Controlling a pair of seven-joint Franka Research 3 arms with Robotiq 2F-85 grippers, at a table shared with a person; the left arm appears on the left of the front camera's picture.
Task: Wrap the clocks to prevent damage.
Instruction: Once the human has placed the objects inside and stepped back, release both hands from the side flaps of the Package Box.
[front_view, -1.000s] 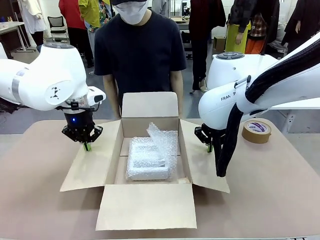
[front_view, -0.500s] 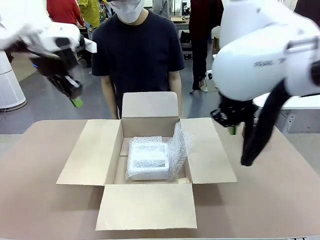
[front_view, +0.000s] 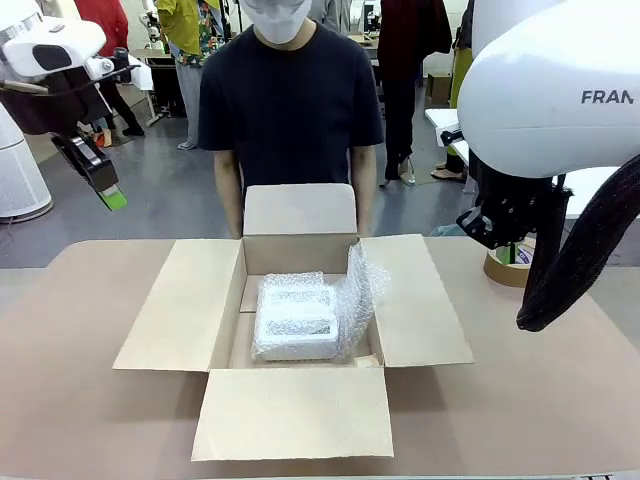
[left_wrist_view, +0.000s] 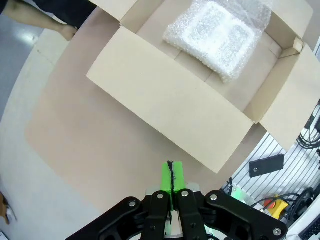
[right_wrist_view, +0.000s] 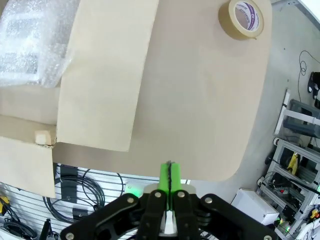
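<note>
An open cardboard box (front_view: 297, 412) sits mid-table with its four flaps spread flat. Inside lies a white bundle in bubble wrap (front_view: 297, 320), with a loose end of wrap standing up at its right side. The clocks themselves are hidden under the wrap. My left gripper (front_view: 108, 194) hangs high above the table's left side, shut and holding nothing. In the left wrist view its green pads (left_wrist_view: 171, 176) are pressed together, far above the box flap (left_wrist_view: 165, 110) and the bundle (left_wrist_view: 215, 35). My right gripper (right_wrist_view: 170, 175) is shut and empty, high above the table's right edge beside the box (right_wrist_view: 105, 75).
A roll of brown tape (front_view: 510, 268) lies on the table at the right, partly behind my right arm (front_view: 545, 95), and shows in the right wrist view (right_wrist_view: 245, 17). A person in a dark shirt (front_view: 290, 100) stands right behind the box's far flap. Bare tabletop surrounds the box.
Both arms lifted off the box's side flaps, the left going up and left, the right going up. The loose bubble wrap swung from over the bundle to its right side.
</note>
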